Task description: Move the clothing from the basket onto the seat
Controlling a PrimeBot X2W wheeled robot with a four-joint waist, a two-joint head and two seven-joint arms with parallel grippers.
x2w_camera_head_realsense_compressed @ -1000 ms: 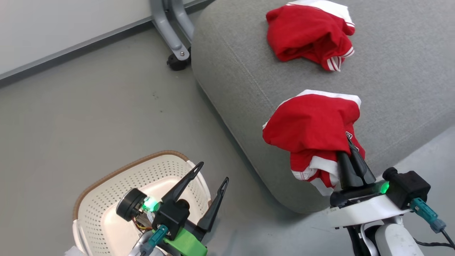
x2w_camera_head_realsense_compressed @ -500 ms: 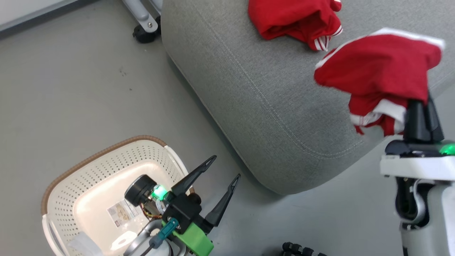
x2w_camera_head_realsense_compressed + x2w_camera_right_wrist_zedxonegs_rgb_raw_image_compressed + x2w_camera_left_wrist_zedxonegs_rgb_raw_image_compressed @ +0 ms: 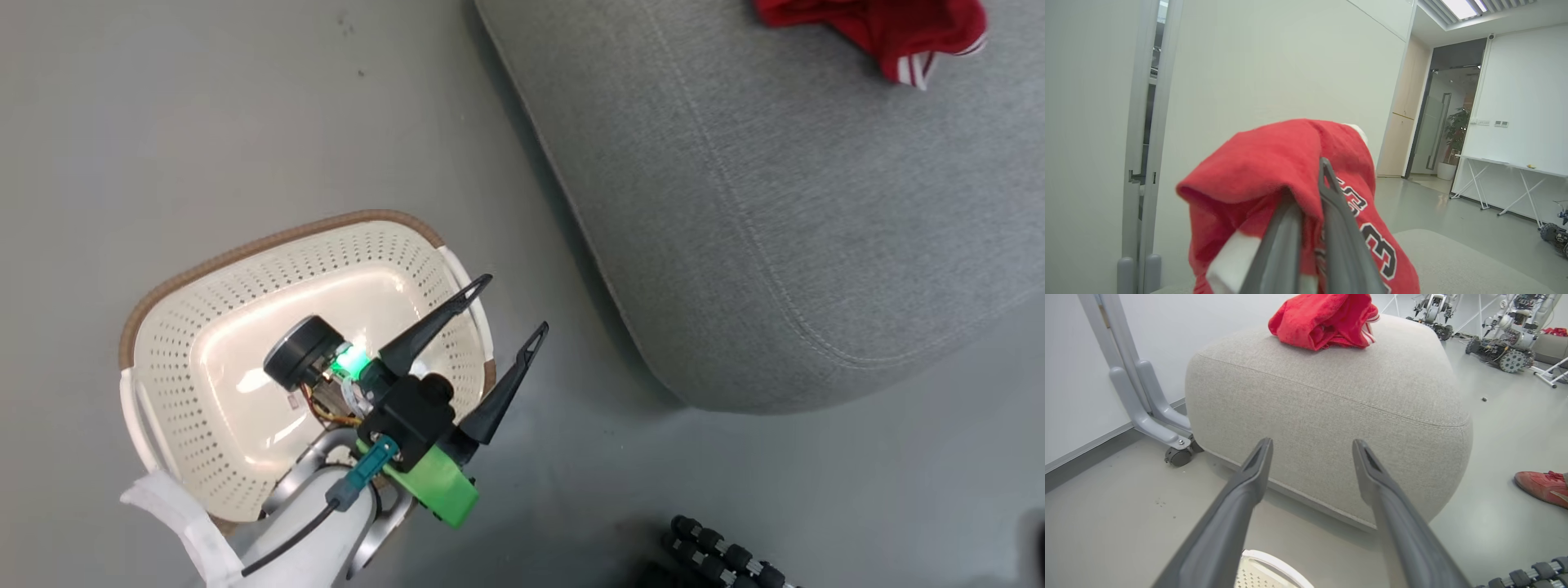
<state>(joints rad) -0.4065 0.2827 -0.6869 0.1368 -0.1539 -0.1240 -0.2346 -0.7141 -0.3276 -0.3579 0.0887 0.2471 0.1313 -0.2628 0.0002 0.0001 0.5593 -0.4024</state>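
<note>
The cream perforated basket [image 3: 188,327] with a brown rim stands on the floor, and its pale bottom shows bare around my left arm. My left gripper [image 3: 515,303] hangs open over the basket's right rim, fingers pointing at the grey seat [image 3: 775,204]. In the left wrist view those open fingers [image 3: 1312,443] frame the seat's side [image 3: 1331,404]. One piece of red clothing [image 3: 890,24] with white stripes lies bunched on top of the seat [image 3: 1323,322]. My right gripper [image 3: 1308,192] is shut on a second red garment [image 3: 1265,167] with printed numbers, held up in the air.
A grey wheeled frame leg [image 3: 1155,416] stands by the wall behind the seat. A black ribbed part [image 3: 718,555] lies on the floor at the lower right. A person's red shoe [image 3: 1541,488] is right of the seat, and other robots [image 3: 1506,347] stand far back.
The head camera has swung down and left. My right gripper, still shut on the red garment, has risen out of the head view. My left gripper stays open over the basket.
</note>
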